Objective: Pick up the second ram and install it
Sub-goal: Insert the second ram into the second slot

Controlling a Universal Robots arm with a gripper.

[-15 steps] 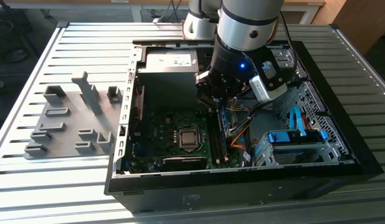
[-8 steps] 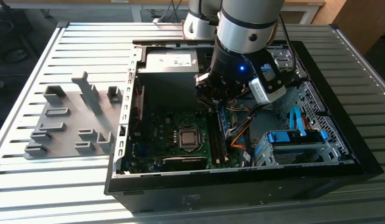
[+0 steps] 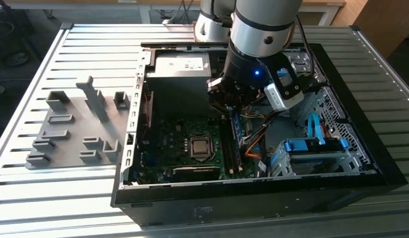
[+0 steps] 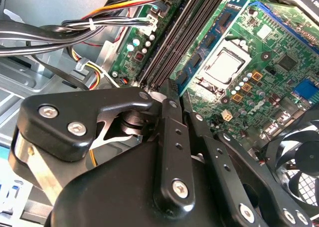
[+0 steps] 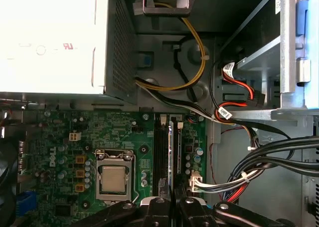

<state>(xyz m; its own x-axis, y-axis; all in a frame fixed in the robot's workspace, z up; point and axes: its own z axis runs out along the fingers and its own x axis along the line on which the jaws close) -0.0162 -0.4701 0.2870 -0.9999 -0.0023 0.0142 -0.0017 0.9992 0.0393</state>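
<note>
While the arm hangs inside the open computer case [image 3: 383, 163], the gripper [image 5: 170, 203] is seen clenched on the second ram [image 3: 235, 130], which is held edge-down over the memory slots [image 5: 160, 152] just beside the processor socket [image 5: 114, 177]. In the first wrist view a thin blue board edge [image 5: 171, 157] is lined up along one slot. Whether it is fully seated cannot be told. A skewed push is judged the main risk: if the strip is tilted, one end could ride up, and the nearby cable bundle [image 5: 269, 159] could be snagged.
</note>
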